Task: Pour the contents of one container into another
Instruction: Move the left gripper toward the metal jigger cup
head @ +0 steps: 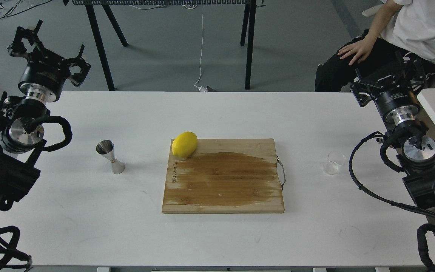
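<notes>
A white table point(217, 241) fills the view, seen from above, with two black robot arms coming in from its left and right edges. Nearest the middle lies a wooden cutting board point(223, 177) with a dark damp patch across it and a thin metal handle on its right side; a yellow lemon point(184, 144) sits on its far left corner. Left of the board, well apart from it, stands a small steel jigger point(110, 156), upright on the table. Right of the board, near the right arm, stands a small clear glass cup point(333, 162). The cup is nearly invisible against the white surface, so whether it holds any liquid cannot be told. That faintness is a risk: a grasp could land off-centre and tip the cup. The jigger's narrow base and small mouth also look easy to knock over or miss when pouring. Farther back, the left gripper point(53, 49) hangs raised beyond the table's far left edge, fingers spread wide, holding nothing. The right gripper point(387, 79) is dark and end-on; its fingers cannot be told apart. A seated person point(410, 26), cut off by the frame, sits behind it.
</notes>
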Robot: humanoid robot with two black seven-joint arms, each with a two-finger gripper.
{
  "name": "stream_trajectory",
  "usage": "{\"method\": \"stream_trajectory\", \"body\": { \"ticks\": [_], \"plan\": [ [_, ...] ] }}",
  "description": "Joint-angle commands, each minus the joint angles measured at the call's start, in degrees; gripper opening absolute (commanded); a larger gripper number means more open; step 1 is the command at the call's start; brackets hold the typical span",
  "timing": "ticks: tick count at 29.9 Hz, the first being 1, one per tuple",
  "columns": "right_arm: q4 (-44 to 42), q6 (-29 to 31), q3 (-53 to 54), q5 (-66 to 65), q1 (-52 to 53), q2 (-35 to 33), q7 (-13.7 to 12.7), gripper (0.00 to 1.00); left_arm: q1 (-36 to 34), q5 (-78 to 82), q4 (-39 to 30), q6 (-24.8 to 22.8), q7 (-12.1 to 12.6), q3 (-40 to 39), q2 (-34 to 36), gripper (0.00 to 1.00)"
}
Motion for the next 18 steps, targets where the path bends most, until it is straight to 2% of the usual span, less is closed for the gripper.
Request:
{"method": "stream_trajectory", "body": {
  "ticks": [1,3,6,8,13,18],
  "plan": [
    [0.2,0.0,0.2,0.0,-0.2,-0.2,-0.1,1.00,0.0,0.0,-0.1,0.0,-0.1,0.1,0.0,1.00],
    [0.2,0.0,0.2,0.1,-0.3,-0.3,0.0,1.00,0.1,-0.1,-0.1,-0.1,0.4,0.1,0.0,1.00],
    [0.3,0.0,0.2,0.1,-0.3,-0.4,0.0,1.00,0.3,-0.1,-0.6,-0.8,-0.1,0.0,-0.1,1.00],
    [0.6,0.0,0.3,0.1,-0.4,-0.5,-0.1,1.00,1.0,-0.1,-2.8,-0.8,0.2,0.2,0.4,1.00],
    [2.0,0.0,0.6,0.1,-1.8,-1.4,0.0,1.00,6.6,1.4,-15.1,-2.5,0.1,5.3,6.2,1.00],
    [5.1,0.0,0.9,0.2,-4.3,-2.5,0.0,1.00,10.4,13.6,-27.6,3.0,-0.1,8.3,12.0,0.99]
  ]
}}
